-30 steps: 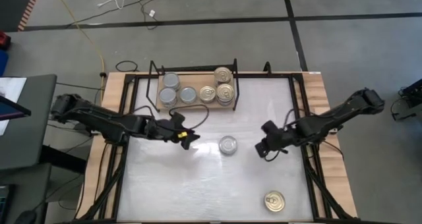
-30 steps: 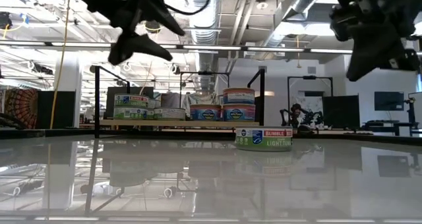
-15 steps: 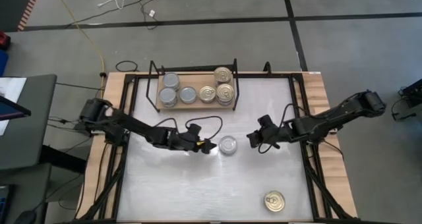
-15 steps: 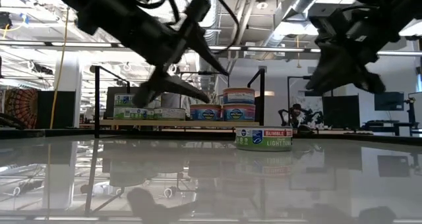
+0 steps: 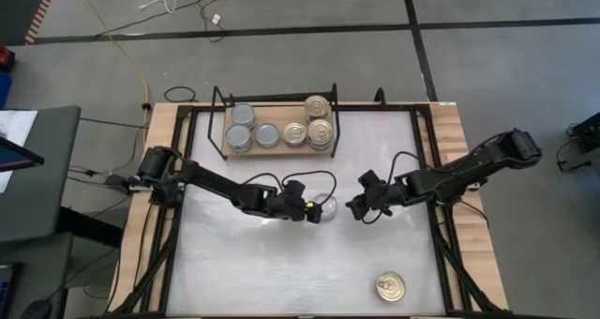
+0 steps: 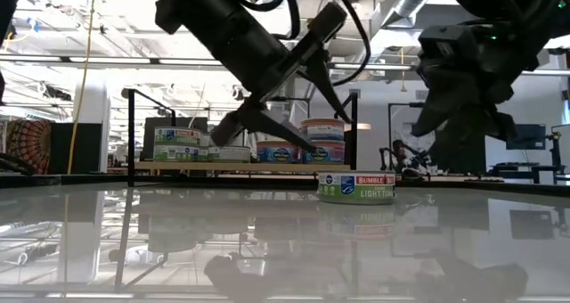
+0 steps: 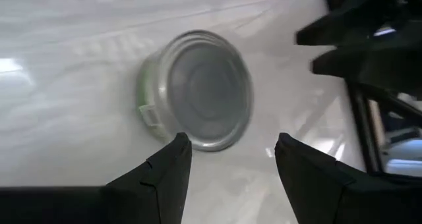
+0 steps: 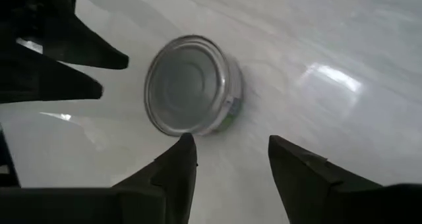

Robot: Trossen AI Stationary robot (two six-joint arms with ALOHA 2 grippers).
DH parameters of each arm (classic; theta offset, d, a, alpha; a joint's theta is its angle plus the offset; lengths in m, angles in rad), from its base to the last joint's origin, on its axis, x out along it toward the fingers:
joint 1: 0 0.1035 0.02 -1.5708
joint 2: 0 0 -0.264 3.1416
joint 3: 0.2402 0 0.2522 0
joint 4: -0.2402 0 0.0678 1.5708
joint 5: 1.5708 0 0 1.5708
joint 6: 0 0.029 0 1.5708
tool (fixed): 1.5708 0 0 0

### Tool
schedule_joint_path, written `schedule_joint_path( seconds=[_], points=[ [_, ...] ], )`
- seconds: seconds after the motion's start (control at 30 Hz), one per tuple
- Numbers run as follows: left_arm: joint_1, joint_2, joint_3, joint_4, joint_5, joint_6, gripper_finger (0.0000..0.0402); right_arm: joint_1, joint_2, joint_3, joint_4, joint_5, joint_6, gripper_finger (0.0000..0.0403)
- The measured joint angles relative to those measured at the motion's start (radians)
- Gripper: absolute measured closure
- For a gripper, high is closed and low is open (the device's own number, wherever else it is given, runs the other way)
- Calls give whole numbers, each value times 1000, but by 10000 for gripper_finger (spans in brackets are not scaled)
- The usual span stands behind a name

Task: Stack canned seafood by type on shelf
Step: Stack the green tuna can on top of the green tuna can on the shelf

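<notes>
Two end effectors are closing in on one silver-topped tin [image 5: 325, 207] from opposite sides in the high view: the left end effector [image 5: 314, 211] sits right at the tin's edge, and the right end effector [image 5: 355, 209] is just beside it on the other side, not touching. A gold-topped tin [image 5: 390, 285] lies well apart from both, near the desk [image 5: 234, 272] edge. The shelf [image 5: 278, 146] carries grey-topped tins [image 5: 243, 127] at one end and gold-topped tins [image 5: 318, 119] at the other.

Low view: both end effectors hang above the desk, with the labelled tin [image 6: 355, 186] on the surface between them and the shelf behind.

Left wrist view: fingers [image 7: 168, 178] spread apart, the tin [image 7: 196, 89] just ahead of the tips and nothing pinched.

Right wrist view: same deal, fingers [image 8: 176, 173] spread, the tin [image 8: 192, 84] just ahead and free, with the other arm's dark fingertips [image 8: 66, 69] beyond it.
</notes>
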Motion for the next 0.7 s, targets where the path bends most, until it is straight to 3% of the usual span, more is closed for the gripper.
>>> schedule_joint_path(
  seconds=[0.3,0.47,0.7],
  points=[
    [5,0,15,-116,5,-30,193,-1,125,1,185,0,63,199],
    [23,0,14,-163,74,-65,193,-1,195,5,182,-4,132,208],
    [27,0,14,-213,80,-34,193,-8,232,7,277,-3,139,218]
  ],
)
